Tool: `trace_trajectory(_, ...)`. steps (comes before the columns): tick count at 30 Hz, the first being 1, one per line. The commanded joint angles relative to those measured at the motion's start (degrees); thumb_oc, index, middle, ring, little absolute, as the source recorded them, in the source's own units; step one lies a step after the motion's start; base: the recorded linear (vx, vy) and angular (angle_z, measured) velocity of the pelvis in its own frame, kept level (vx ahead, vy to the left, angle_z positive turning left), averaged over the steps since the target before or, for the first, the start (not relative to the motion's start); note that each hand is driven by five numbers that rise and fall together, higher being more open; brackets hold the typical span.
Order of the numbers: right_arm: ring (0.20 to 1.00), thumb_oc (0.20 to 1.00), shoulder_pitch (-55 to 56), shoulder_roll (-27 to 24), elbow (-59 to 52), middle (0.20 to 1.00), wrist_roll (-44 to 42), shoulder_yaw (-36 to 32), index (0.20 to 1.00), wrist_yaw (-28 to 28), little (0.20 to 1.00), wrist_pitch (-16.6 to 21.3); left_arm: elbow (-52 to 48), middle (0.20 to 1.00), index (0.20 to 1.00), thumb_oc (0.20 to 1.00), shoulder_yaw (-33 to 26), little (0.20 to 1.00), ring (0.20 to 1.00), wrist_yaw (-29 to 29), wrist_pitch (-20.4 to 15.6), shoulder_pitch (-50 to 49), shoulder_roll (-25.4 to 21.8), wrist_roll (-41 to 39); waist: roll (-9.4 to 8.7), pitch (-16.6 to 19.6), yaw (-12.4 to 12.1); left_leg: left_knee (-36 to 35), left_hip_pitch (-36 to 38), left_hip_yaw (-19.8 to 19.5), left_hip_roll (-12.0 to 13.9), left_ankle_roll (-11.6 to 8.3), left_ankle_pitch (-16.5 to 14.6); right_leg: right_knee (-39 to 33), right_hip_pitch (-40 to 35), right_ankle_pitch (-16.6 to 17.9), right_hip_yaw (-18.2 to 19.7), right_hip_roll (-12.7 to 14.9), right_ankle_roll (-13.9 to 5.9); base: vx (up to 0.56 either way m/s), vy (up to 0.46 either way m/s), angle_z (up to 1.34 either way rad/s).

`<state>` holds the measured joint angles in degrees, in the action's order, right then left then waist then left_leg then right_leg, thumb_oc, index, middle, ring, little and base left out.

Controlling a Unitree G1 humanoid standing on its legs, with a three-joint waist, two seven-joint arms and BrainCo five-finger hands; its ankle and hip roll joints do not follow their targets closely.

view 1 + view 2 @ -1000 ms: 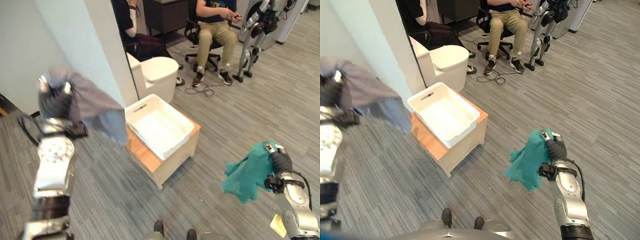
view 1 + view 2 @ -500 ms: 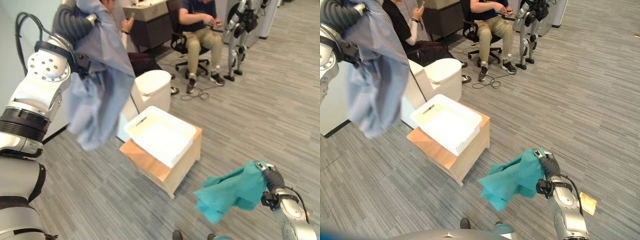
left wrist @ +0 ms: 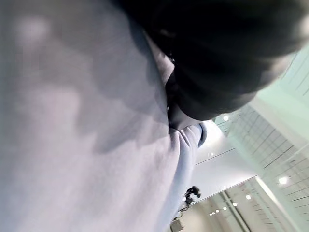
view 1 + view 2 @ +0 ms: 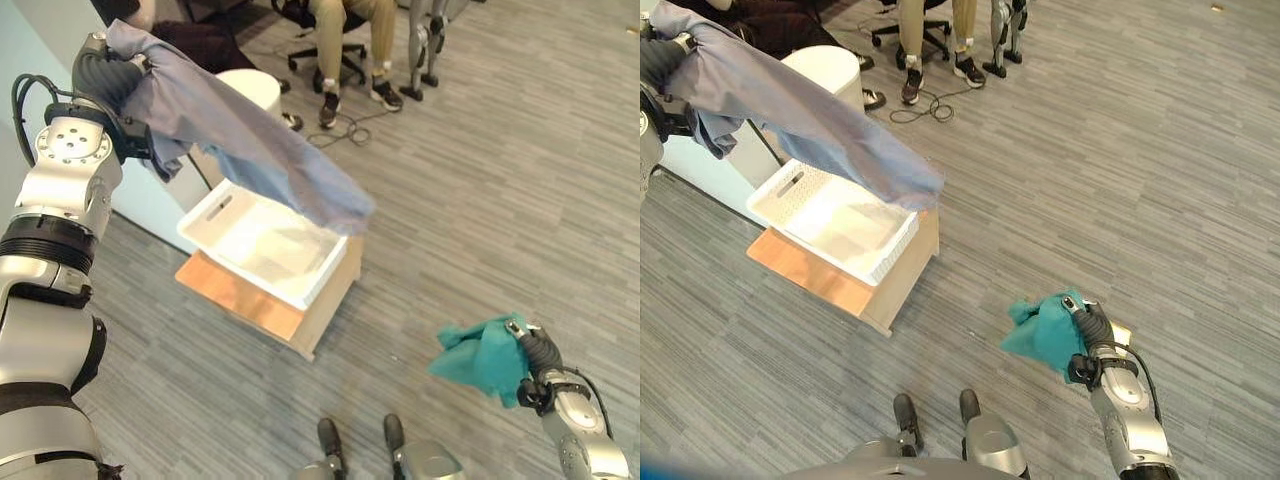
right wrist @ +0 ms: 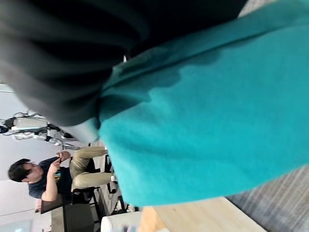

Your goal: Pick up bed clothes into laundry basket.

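Your left hand (image 4: pixel 100 65) is raised, fingers hidden under the grey-blue garment (image 4: pixel 250 150), so you cannot tell their grip; the garment streams lengthwise down toward the right, its tail over the white basket (image 4: pixel 262 243) on the wooden stand (image 4: pixel 262 300); your right hand (image 4: pixel 535 350) clenches the teal cloth (image 4: pixel 480 355), low, well apart from the basket.

We've got grey plank floor (image 4: pixel 520 180) all around, with a low wooden stand (image 4: pixel 262 302) sitting on it. Its top surface carries the white laundry basket (image 4: pixel 262 245), set toward one end, bare wood showing along the other.
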<state>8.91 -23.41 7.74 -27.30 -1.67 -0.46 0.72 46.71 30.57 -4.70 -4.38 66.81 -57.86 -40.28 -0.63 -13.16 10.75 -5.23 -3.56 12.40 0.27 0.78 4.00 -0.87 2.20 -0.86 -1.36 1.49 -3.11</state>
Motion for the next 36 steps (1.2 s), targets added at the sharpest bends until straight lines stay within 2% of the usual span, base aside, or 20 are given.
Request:
trace_trajectory(1, 0.200, 0.200, -3.73, -1.95, -1.99, 0.200, -1.47, -1.96, 0.200, -0.09, 0.200, 4.38, -0.30, 0.200, 0.200, 0.200, -4.04, 0.200, 0.200, -0.17, -3.02, 8.30, -3.09, 0.37, -1.08, -0.33, -1.47, 0.23, 3.08, 1.60, 3.45, -4.40, -0.96, -3.53, 0.68, 7.97, -0.60, 6.90, -7.64, 0.00, 0.000, 0.00)
trace_trajectory(10, 0.200, 0.200, -3.80, -1.90, -1.71, 0.200, -0.91, -0.77, 0.200, 0.03, 0.200, 4.48, -3.21, 0.200, 0.200, 0.200, -3.10, 0.200, 0.200, 0.16, -3.15, 5.55, 0.03, 3.98, -0.51, -2.38, -0.78, 0.23, 1.96, 0.84, 3.42, -4.42, -0.56, -3.72, 1.54, 7.92, -0.41, 6.62, -7.30, -0.02, -0.001, -0.01)
trace_trajectory(14, 0.200, 0.200, -4.46, -2.59, -1.89, 0.200, -0.47, -0.17, 0.200, -0.31, 0.200, 4.49, -1.33, 0.200, 0.200, 0.200, -2.12, 0.200, 0.200, -0.16, -1.86, 5.15, 3.25, 8.17, -1.11, -4.05, -0.12, 0.23, 0.37, 0.81, 3.74, -4.39, 0.11, -3.56, 3.11, 8.20, -0.19, 6.27, -7.03, -0.07, -0.022, 0.03)
trace_trajectory(16, 0.200, 0.200, -4.48, -2.82, -2.39, 0.200, -0.08, -0.04, 0.200, -0.61, 0.200, 4.35, 2.63, 0.200, 0.200, 0.200, -2.07, 0.200, 0.200, -0.43, -0.29, 4.78, 4.88, 12.97, -1.96, -5.26, 0.33, 0.23, -0.96, 0.76, 3.95, -4.41, 0.63, -3.54, 4.56, 8.73, 0.25, 5.86, -6.84, -0.07, -0.028, 0.02)
trace_trajectory(23, 0.200, 0.200, -2.37, -2.17, -3.94, 0.200, 0.65, -0.23, 0.200, -0.89, 0.200, 3.54, 12.51, 0.200, 0.200, 0.200, -7.86, 0.200, 0.200, -1.17, 2.37, 0.84, 9.92, 17.52, -3.77, -6.05, 1.07, 0.23, -1.93, 1.38, 4.57, -4.54, 0.74, -3.67, 6.06, 9.10, 1.10, 5.32, -6.56, -0.03, -0.020, -0.05)
trace_trajectory(24, 0.200, 0.200, -1.40, -2.23, -4.45, 0.200, 0.65, -0.44, 0.200, -0.83, 0.200, 3.47, 16.48, 0.200, 0.200, 0.200, -8.62, 0.200, 0.200, -1.51, 3.90, -0.07, 10.97, 22.28, -4.29, -6.22, 1.34, 0.23, -1.84, 1.73, 4.81, -4.59, 0.66, -3.71, 6.19, 8.95, 1.49, 5.06, -6.45, -0.02, -0.024, -0.06)
trace_trajectory(25, 0.200, 0.200, -1.36, -2.28, -4.59, 0.200, 0.47, -0.45, 0.200, -0.71, 0.200, 3.52, 16.91, 0.241, 0.241, 0.241, -8.53, 0.241, 0.241, -1.74, 3.97, -0.07, 11.05, 23.64, -4.48, -6.27, 1.41, 0.23, -1.89, 1.77, 4.90, -4.63, 0.69, -3.71, 6.27, 8.90, 1.68, 4.94, -6.41, -0.02, -0.024, -0.06)
trace_trajectory(26, 0.200, 0.200, -1.35, -2.28, -4.59, 0.200, 0.46, -0.46, 0.200, -0.70, 0.200, 3.52, 16.93, 0.482, 0.482, 0.482, -8.54, 0.482, 0.482, -1.74, 3.96, -0.05, 11.07, 23.70, -4.49, -6.26, 1.38, 0.23, -1.89, 1.80, 4.91, -4.63, 0.69, -3.71, 6.29, 8.90, 1.71, 4.94, -6.41, 0.00, 0.000, 0.00)
trace_trajectory(27, 0.200, 0.200, -1.46, -2.43, -4.99, 0.200, 0.02, -0.21, 0.200, -0.46, 0.200, 3.68, 17.37, 1.000, 1.000, 1.000, -9.37, 1.000, 1.000, -1.49, 3.95, -0.35, 11.50, 23.20, -4.61, -6.26, 1.52, 0.23, -1.90, 1.80, 5.02, -4.71, 0.71, -3.74, 6.42, 8.86, 1.90, 4.86, -6.34, 0.00, 0.000, 0.00)
trace_trajectory(31, 0.200, 0.200, -1.48, -2.62, -5.20, 0.200, -0.40, 0.51, 0.200, 0.22, 0.200, 3.71, 15.73, 1.000, 1.000, 1.000, -9.25, 1.000, 1.000, -1.16, 3.49, -0.49, 10.61, 23.55, -4.30, -5.91, 1.21, 0.23, -1.54, 1.86, 5.07, -4.80, 0.56, -3.87, 6.19, 8.77, 1.97, 4.73, -6.31, 0.00, -0.004, -0.01)
trace_trajectory(36, 0.200, 0.200, -1.76, -3.02, -4.49, 0.200, -0.68, 0.93, 0.200, 1.12, 0.200, 3.36, 9.38, 1.000, 1.000, 1.000, -8.85, 1.000, 1.000, -0.63, 1.79, 0.04, 8.65, 19.61, -3.16, -4.86, 0.25, 0.23, 0.23, 1.42, 4.82, -4.84, 0.00, -4.04, 4.21, 8.21, 1.57, 4.73, -6.31, 0.03, -0.009, -0.01)
